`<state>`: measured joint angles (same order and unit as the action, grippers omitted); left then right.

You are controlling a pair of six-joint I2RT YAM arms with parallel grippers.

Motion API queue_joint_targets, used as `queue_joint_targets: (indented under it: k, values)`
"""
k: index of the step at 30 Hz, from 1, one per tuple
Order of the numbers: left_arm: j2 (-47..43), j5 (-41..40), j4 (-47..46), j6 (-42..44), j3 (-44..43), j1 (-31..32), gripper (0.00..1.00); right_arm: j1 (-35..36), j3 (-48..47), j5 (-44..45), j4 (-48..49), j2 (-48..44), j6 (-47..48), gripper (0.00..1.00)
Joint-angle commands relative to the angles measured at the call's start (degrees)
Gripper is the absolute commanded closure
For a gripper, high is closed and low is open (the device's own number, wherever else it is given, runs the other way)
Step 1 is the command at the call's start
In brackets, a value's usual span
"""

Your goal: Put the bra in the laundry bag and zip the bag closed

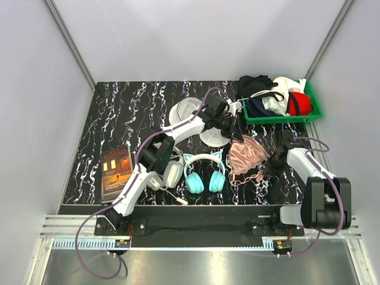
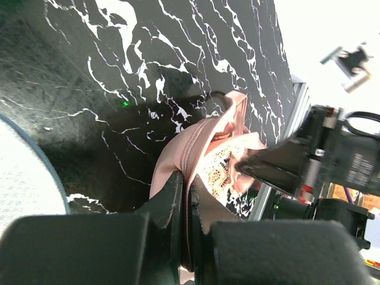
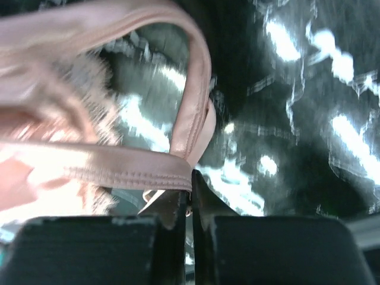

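The pale pink bra [image 1: 247, 155] hangs between my two grippers right of the table's middle. My left gripper [image 1: 238, 134] is shut on its upper edge; the left wrist view shows pink fabric [image 2: 190, 155] pinched between the black fingers. My right gripper [image 1: 274, 164] is shut on the bra's right side; the right wrist view shows a pink band [image 3: 124, 169] clamped in the closed jaws. The white round mesh laundry bag [image 1: 185, 111] lies behind the left arm, partly hidden by it, with a second white part [image 1: 214, 138] under the arm. Its rim shows in the left wrist view [image 2: 27, 178].
White-grey headphones [image 1: 172, 172] and teal cat-ear headphones [image 1: 205, 174] lie near the front. A book [image 1: 116, 168] lies at the left. A green bin [image 1: 279, 113] of black, white and red garments stands at the back right.
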<state>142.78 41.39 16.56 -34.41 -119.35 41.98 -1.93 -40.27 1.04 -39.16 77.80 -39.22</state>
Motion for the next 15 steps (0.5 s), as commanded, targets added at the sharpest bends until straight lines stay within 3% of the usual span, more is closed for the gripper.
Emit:
queue_joint_targets:
  k: [1,9,15]
  values:
    - [-1.1,-0.25,-2.58,-0.57,1.4,1.53,1.0,0.0,-3.31,-4.9,-10.47,-7.64,-1.73,1.0]
    - [-1.8,-3.85,-3.02,-2.5,2.28,3.37,1.0,1.58,-12.09,-12.37,-18.06,-7.59,4.31,1.0]
    - [-2.07,-4.91,-3.11,-3.99,2.1,4.69,1.0,1.67,-16.59,-16.15,-13.16,-0.82,7.76,1.0]
